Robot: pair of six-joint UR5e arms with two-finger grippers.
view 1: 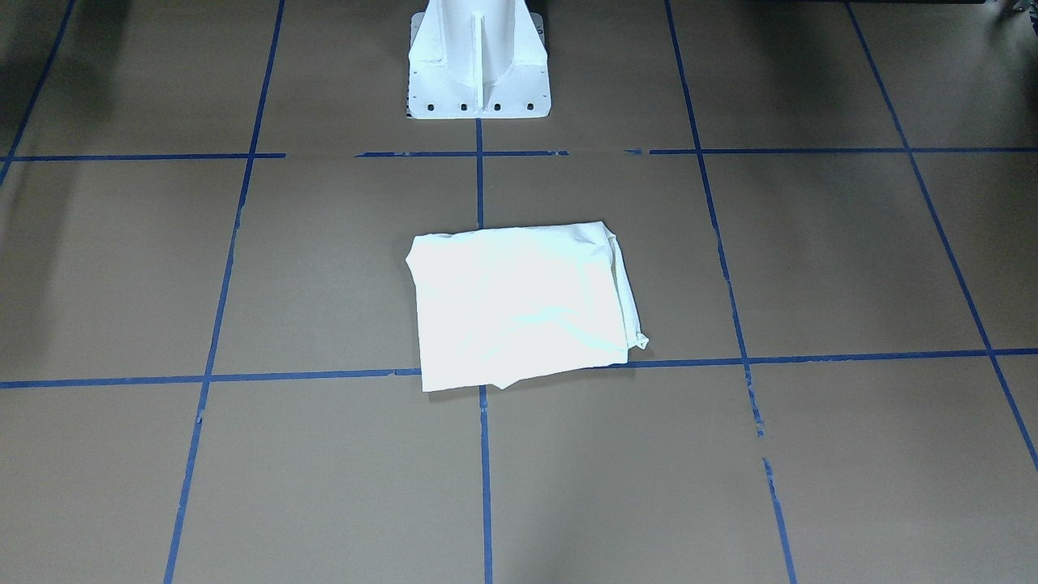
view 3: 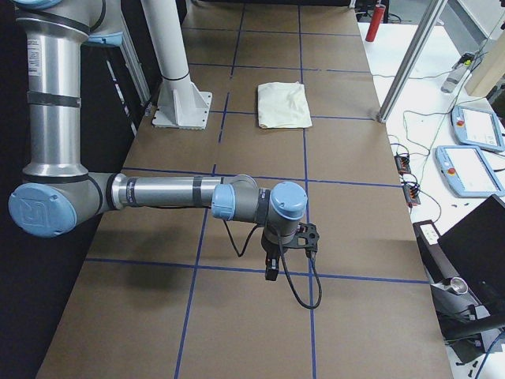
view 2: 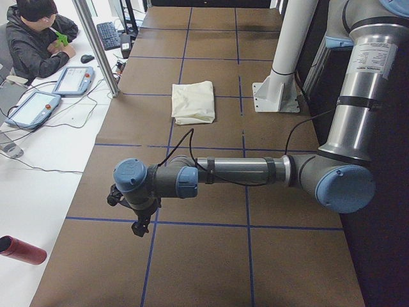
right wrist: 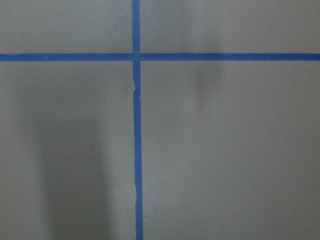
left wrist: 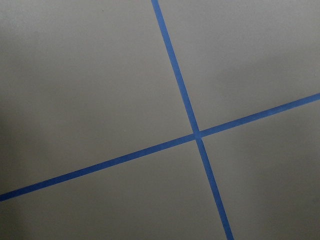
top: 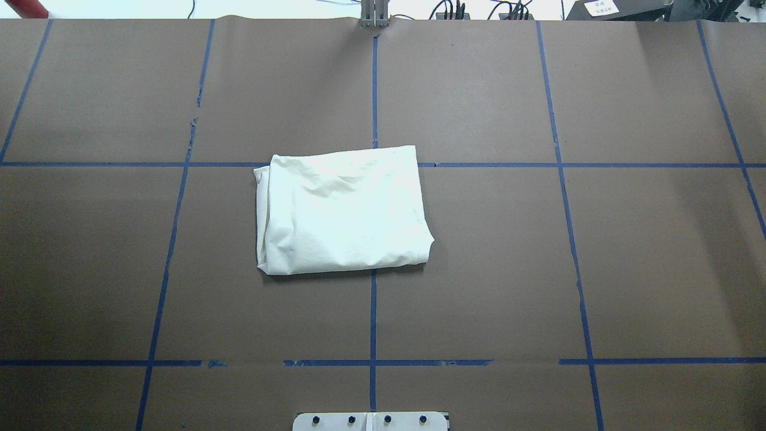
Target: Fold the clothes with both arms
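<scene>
T-shirt (top: 344,209) lies folded in a rough rectangle at centre of the overhead view, plain side up, no print showing, on the brown bench (top: 568,269). Left hand (view 2: 136,217) hangs well above the bench at lower left of the left side view. Right hand (view 3: 272,264) hangs likewise at lower centre of the right side view. Both are well apart from the shirt. Both are open. Wrist views show only bare bench and tape lines (left wrist: 196,135).

Fold looks done or nearly so.

Risks:
- Layers at the bundle's left edge in the overhead view are uneven.
- A loose corner (view 1: 641,341) pokes out at lower right in the front view.
- A pinch catching only the top layer would likely peel the fold open.
- A dragging move could slide the whole bundle.
</scene>
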